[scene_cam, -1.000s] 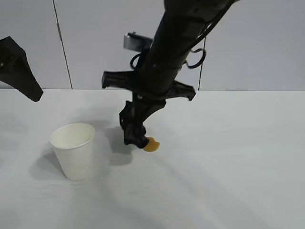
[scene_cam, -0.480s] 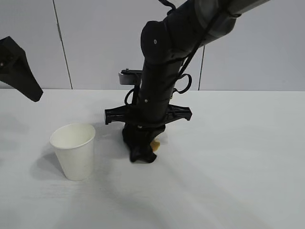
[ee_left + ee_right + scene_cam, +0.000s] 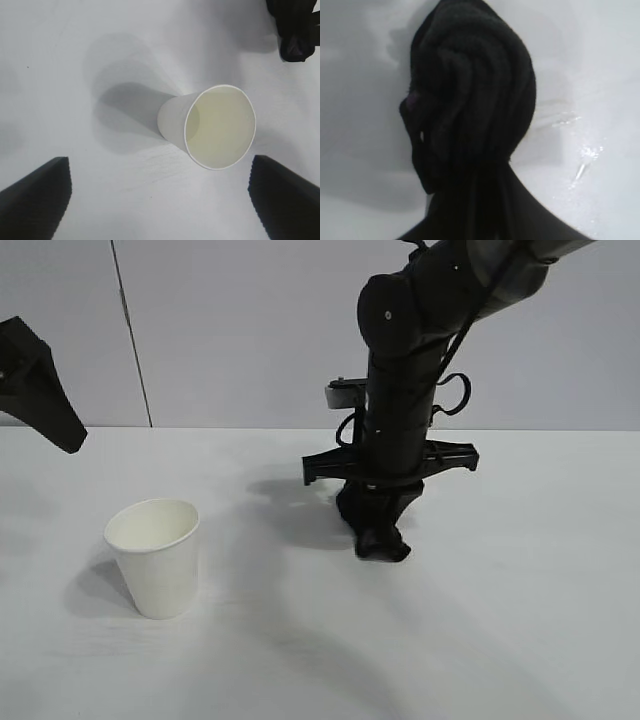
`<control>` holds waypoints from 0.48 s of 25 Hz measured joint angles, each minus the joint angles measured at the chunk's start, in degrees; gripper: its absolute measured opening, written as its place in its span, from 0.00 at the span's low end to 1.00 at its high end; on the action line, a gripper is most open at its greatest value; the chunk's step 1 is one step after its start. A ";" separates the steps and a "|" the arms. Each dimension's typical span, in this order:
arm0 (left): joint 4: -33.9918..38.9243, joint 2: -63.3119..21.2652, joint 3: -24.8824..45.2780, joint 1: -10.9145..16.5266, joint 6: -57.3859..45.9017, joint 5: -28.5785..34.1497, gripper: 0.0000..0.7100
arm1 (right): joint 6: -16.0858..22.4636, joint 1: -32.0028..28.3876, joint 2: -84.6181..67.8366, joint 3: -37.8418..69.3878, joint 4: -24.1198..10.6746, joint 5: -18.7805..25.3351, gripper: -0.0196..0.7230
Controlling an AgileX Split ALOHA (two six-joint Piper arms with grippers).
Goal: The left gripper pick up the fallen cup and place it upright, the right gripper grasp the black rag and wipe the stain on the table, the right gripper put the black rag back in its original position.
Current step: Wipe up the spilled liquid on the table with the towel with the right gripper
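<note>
Exterior view. We log the cup [image 3: 153, 557] upright on the table [image 3: 520, 640], our landmark. The right gripper [image 3: 380, 540] stands well to the right of the cup, pointing straight down, its fingers clamped on the black rag [image 3: 378, 530], which touches the table. Half a second ago the rag sat nearer the cup, over the brown stain; now it has swept away to the right, and no brown shows where the stain lay. We judge the wipe done or nearly so, leaving the rag's return. The left gripper [image 3: 40, 390] hangs raised, up and left of the cup, idle.

Left wrist view. We look down into the cup [image 3: 212, 127]; the left gripper's fingers [image 3: 35, 197] are spread wide either side of it, holding nothing. The rag [image 3: 296, 35] shows beyond the cup.

Right wrist view. The rag [image 3: 470, 100] fills the frame, bunched in folds; faint wet streaks glisten on the table [image 3: 585, 165] beside it. Nothing else near the rag obstructs its path.
</note>
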 joint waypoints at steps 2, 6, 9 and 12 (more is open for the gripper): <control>0.00 0.00 0.00 0.00 0.00 0.00 0.98 | -0.06 -1.25 -0.07 0.00 -0.21 0.57 0.07; 0.00 0.00 0.00 0.00 0.00 0.00 0.98 | -0.12 -2.99 -0.69 1.31 -0.55 0.56 0.07; 0.00 0.00 0.00 0.00 0.00 0.00 0.98 | -0.12 -3.46 -2.12 2.97 -0.57 1.00 0.16; -0.59 0.00 0.00 0.00 0.00 0.00 0.98 | -0.18 -3.75 -3.94 4.03 -0.57 3.80 0.59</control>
